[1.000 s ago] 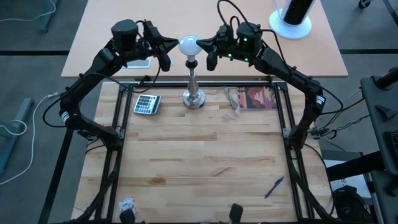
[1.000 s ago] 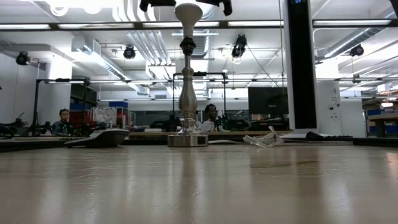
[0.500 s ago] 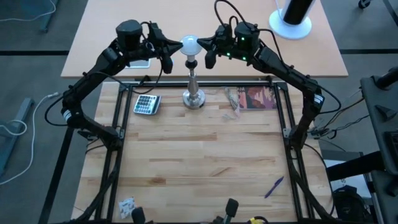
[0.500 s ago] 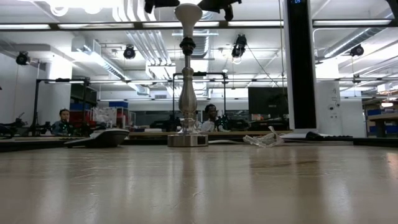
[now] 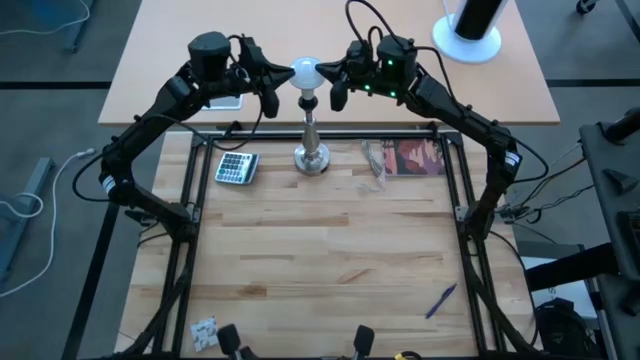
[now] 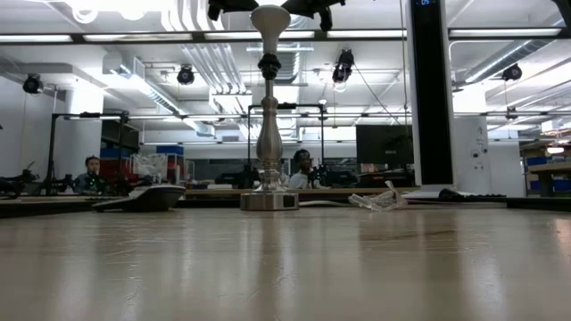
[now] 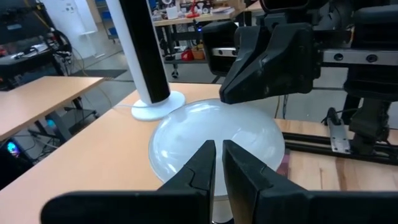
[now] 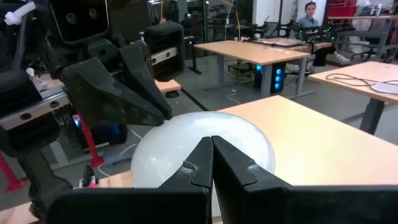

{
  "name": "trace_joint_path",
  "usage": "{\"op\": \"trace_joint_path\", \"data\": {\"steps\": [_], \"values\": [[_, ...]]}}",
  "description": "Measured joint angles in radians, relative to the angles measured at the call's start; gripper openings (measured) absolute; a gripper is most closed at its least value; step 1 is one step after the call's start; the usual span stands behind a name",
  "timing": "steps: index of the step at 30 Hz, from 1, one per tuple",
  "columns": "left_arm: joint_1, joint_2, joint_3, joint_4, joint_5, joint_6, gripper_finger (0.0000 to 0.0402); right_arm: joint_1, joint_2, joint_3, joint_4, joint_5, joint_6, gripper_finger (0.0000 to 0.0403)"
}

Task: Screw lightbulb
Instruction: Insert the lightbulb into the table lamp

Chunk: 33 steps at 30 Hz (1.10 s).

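Both my grippers, left (image 5: 271,88) and right (image 5: 333,85), flanked the bulb (image 5: 305,72), fingers closed and holding nothing. Bulb sat atop the stand (image 5: 311,152), seemingly seated in its socket, with my fingertips pressed against it for turning.

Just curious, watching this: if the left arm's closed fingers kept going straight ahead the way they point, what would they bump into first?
Most likely the lightbulb. The left gripper points its shut fingers right at the white bulb, which sits atop the silver stand. Beyond the bulb waits the right gripper, though how close the fingers already are is hard to judge.
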Motion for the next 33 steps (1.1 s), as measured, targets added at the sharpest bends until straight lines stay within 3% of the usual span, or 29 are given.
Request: {"op": "trace_joint_path", "data": {"steps": [16,33], "values": [[0.001,-0.005,-0.003,0.053,-0.046,-0.037,0.0022,0.011,-0.004,-0.002,0.001,-0.061,0.013,0.0000],[-0.002,-0.047,0.002,0.017,0.004,-0.037,0.0022,-0.030,-0.037,-0.004,0.022,0.021,-0.017,0.0000]]}}
